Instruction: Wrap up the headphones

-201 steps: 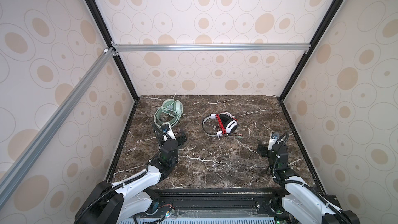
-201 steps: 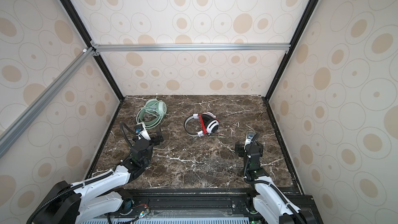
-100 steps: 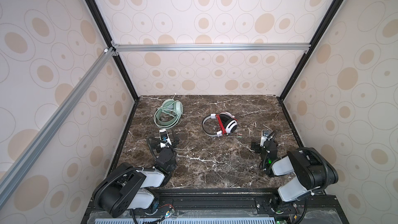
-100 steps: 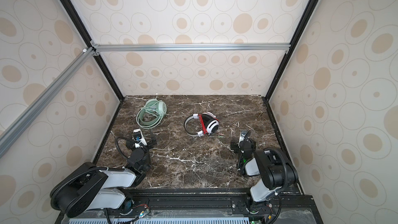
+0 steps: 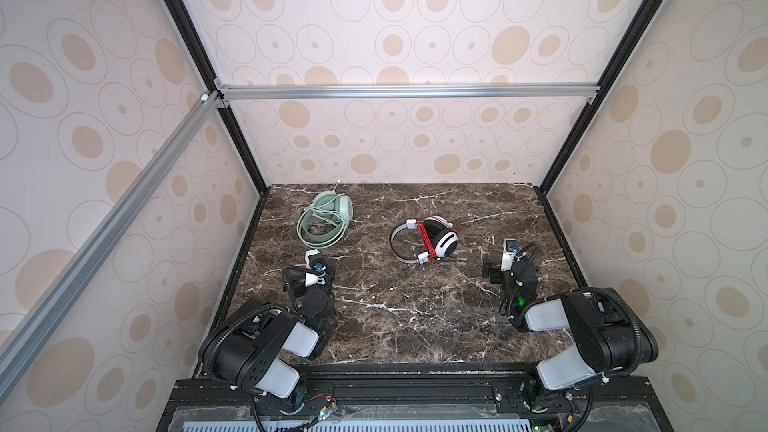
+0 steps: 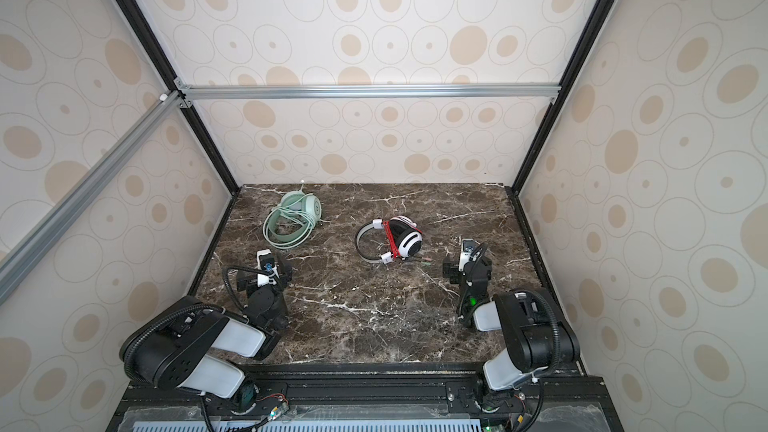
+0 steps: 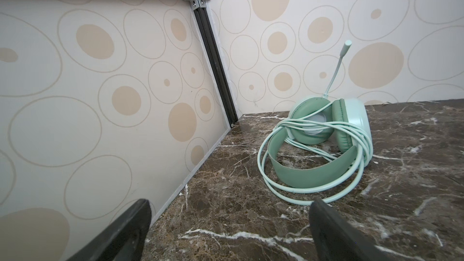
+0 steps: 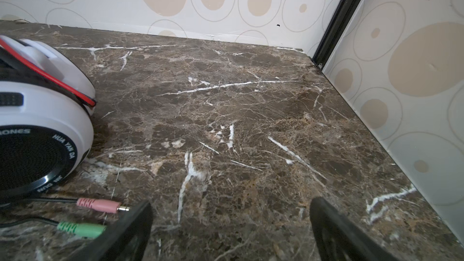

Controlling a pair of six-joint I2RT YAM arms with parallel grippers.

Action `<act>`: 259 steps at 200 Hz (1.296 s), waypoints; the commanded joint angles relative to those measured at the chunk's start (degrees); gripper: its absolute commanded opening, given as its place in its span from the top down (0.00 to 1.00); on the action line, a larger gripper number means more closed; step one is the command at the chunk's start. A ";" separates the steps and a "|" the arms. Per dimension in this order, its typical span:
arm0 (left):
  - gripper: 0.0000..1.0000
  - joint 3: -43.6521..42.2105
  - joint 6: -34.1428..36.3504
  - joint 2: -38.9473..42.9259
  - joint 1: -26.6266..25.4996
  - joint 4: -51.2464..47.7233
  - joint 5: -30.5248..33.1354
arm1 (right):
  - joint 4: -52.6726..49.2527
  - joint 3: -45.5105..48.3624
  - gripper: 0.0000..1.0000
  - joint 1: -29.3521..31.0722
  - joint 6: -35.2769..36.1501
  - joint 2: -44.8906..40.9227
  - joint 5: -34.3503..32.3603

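The mint-green headphones lie at the back left of the marble table, their pale green cable looped loosely round them and the mic boom standing up. The white-and-black headphones lie near the middle, red cable wound across the headband. My left gripper is open and empty, well above the table just short of the green cable. My right gripper is open and empty, to the right of the white earcup.
A pink plug and a green plug lie on the table beside my right gripper's finger. Patterned walls close in the left, back and right sides. A black rail runs along the front edge.
Both arms have folded back toward the front edge, their elbows now raised. The left gripper has drawn back slightly, the right has moved left and toward the back of the table, and both stayed open. The headphones have not moved.
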State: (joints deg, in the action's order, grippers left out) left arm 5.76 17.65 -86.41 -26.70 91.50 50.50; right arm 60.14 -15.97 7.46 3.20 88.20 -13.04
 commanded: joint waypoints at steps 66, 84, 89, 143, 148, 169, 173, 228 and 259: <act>0.02 0.63 -9.61 -5.27 10.08 8.24 -4.47 | -2.95 -1.96 0.00 -0.08 1.27 -0.54 1.37; 0.02 -0.94 -9.51 -4.66 10.35 8.61 -8.98 | -2.94 -1.96 0.00 -0.08 1.21 -0.66 1.20; 0.02 -2.05 -8.83 -5.26 10.35 11.00 -11.68 | -2.98 -1.96 0.00 -0.08 1.19 -0.59 1.18; 0.02 -4.08 -7.38 -5.80 10.11 14.05 -18.23 | 11.26 4.88 0.00 -0.08 0.32 0.38 -1.31; 0.02 -3.65 -7.19 -6.10 10.30 13.98 -18.26 | 12.85 5.44 0.00 -0.08 0.32 0.79 -1.50; 0.02 -0.62 -9.67 -3.74 12.71 5.06 -21.56 | 12.21 4.86 0.00 0.01 -0.02 1.05 -2.78; 0.02 0.80 -11.19 -2.43 13.66 0.35 -23.34 | 10.84 4.38 0.00 0.02 -0.11 0.80 -3.03; 0.02 5.89 -19.58 -5.07 23.58 -9.55 -34.76 | -1.93 -1.82 0.00 0.12 -0.84 -0.30 -4.79; 0.02 6.35 -20.40 -3.43 23.53 -13.44 -34.87 | -1.31 -1.39 0.00 0.19 -0.58 -0.40 -4.30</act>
State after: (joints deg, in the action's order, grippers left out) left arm 11.90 -0.89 -90.15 -3.40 77.73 17.23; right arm 60.18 -17.15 7.49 2.81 88.64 -16.62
